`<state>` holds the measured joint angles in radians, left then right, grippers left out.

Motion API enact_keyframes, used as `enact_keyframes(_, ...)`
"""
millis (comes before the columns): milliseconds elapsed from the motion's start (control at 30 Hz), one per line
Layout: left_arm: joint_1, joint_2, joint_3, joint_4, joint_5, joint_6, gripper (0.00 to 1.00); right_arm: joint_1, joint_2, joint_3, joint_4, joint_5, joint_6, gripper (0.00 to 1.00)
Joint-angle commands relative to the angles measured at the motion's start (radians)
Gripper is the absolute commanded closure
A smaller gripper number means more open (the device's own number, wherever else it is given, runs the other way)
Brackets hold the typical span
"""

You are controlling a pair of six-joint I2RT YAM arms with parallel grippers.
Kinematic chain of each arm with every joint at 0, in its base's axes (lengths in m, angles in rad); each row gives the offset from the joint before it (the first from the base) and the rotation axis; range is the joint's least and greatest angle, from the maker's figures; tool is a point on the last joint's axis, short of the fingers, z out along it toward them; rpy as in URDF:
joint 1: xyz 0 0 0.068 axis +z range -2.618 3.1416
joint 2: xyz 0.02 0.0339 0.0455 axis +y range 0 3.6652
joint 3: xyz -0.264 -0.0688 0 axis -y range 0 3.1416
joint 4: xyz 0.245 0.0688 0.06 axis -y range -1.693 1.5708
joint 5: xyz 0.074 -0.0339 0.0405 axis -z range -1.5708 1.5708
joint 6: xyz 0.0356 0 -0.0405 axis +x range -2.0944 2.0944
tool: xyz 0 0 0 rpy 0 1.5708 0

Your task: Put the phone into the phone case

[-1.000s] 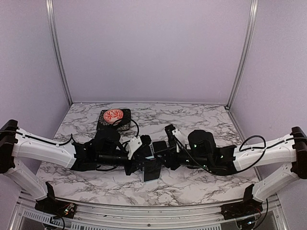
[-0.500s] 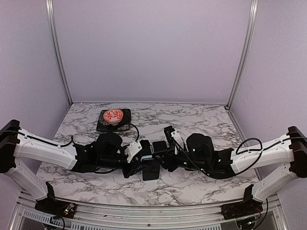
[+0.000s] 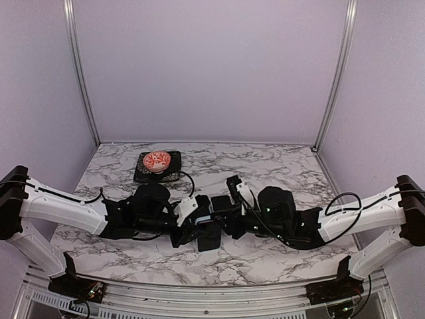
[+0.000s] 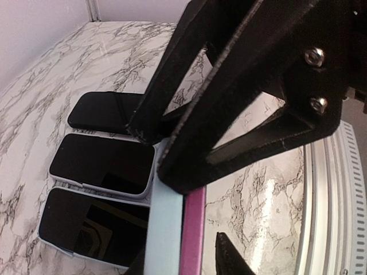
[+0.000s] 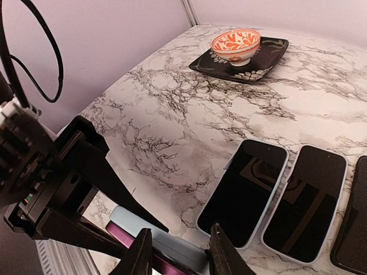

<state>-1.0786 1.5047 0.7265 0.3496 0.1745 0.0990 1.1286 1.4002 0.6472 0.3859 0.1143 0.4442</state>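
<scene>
A light blue phone case (image 5: pixel 172 246) with a magenta phone (image 5: pixel 123 234) lying against it is held above the table between both arms. In the top view the pair shows as a dark slab (image 3: pixel 210 235). My right gripper (image 5: pixel 180 253) is shut across the end of the case and phone. The left wrist view shows the case (image 4: pixel 163 229) and the phone's edge (image 4: pixel 194 229) end-on. My left gripper (image 4: pixel 183 259) straddles them. Its right finger (image 4: pixel 232 255) stands off the magenta edge, with marble showing in the gap.
Three other phones lie side by side on the marble table (image 5: pixel 189 109) below the arms: two in pale cases (image 5: pixel 243 192) (image 5: pixel 304 200) and a dark one (image 5: pixel 352 229). A red-patterned bowl (image 3: pixel 157 160) sits on a dark plate (image 3: pixel 139 175) at the back left.
My left gripper's jaws have opened off the case and phone. Both arms have drifted slightly lower and closer together; the right gripper keeps its hold.
</scene>
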Motion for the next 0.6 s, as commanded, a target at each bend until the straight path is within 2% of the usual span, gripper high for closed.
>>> enact_keyframes(0, -0.009, -0.011, 0.03, 0.045, 0.069, 0.017, 0.8, 0.01, 0.072, -0.023, -0.17, -0.005, -0.023, 0.68)
enact_keyframes(67, -0.012, -0.015, 0.022, 0.046, 0.075, 0.028, 0.96, 0.01, 0.07, -0.014, -0.173, -0.019, -0.027, 0.68)
enact_keyframes(100, -0.012, -0.016, 0.016, 0.047, 0.075, 0.036, 1.0, 0.009, 0.06, -0.009, -0.176, -0.024, -0.032, 0.67)
enact_keyframes(200, -0.013, -0.034, -0.002, 0.048, 0.068, 0.047, 1.0, -0.002, -0.022, 0.015, -0.215, -0.056, -0.081, 0.59)
enact_keyframes(333, -0.014, -0.08, -0.01, 0.047, 0.067, 0.061, 1.0, -0.034, -0.193, 0.02, -0.205, -0.17, -0.21, 0.27)
enact_keyframes(467, -0.02, -0.144, -0.012, 0.046, 0.083, 0.077, 1.0, -0.037, -0.318, -0.024, -0.149, -0.28, -0.399, 0.08)
enact_keyframes(567, -0.035, -0.217, -0.014, 0.045, 0.134, 0.092, 1.0, -0.038, -0.331, -0.031, -0.165, -0.369, -0.54, 0.06)
